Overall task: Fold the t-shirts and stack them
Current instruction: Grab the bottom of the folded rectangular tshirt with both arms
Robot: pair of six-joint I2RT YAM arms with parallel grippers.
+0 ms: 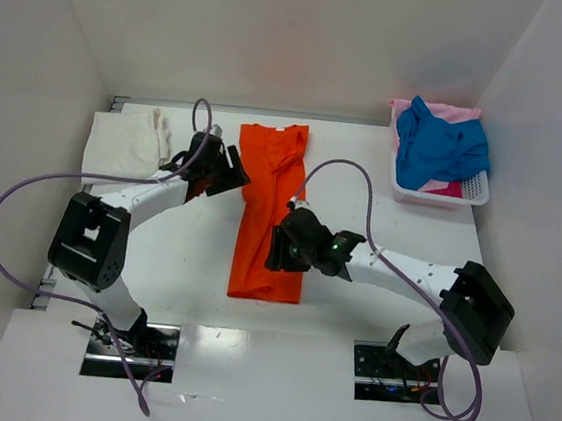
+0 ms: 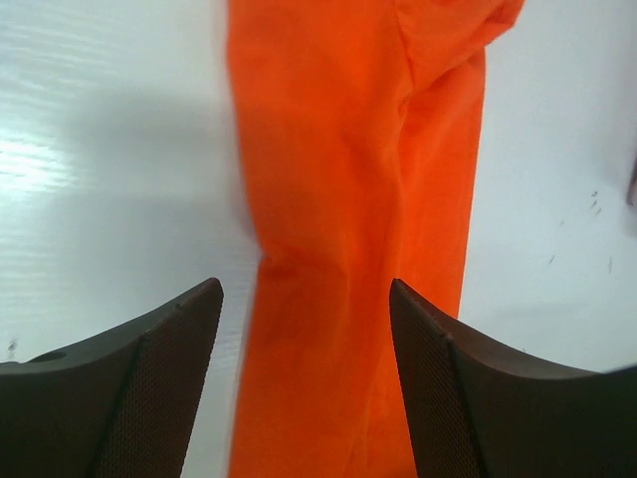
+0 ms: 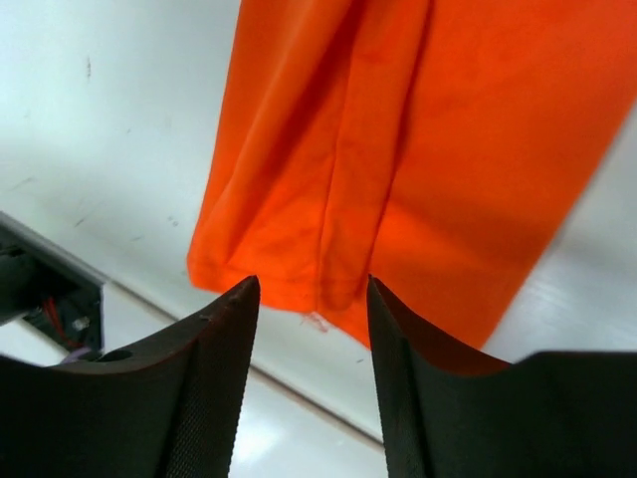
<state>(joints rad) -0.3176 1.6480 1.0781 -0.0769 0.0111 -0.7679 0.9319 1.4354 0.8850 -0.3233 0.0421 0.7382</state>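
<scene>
- Hovering over the near hem point(image 3: 261, 282) of the orange t-shirt point(image 1: 254, 258), the right gripper point(image 3: 311, 289) is held partly open, empty.
- The orange t-shirt is laid mid-table as a narrow strip, long axis near-to-far, collar point(image 1: 281, 130) pointed away.
- The left gripper point(image 2: 306, 289), wide and empty, is poised over its left edge, farther up.
- A crosswise fold is judged next: hem pinched, carried toward the collar.
- Beyond, the cream-white t-shirt point(image 1: 122, 144) lies far left; the blue t-shirt point(image 1: 438, 147) and pink t-shirt point(image 1: 454, 113) wait in the basket point(image 1: 441, 197).

Top view: high at near edge, looking down on whole desk point(image 1: 186, 251). Wrist views: close, downward (all share orange t-shirt point(image 1: 271, 210)).
</scene>
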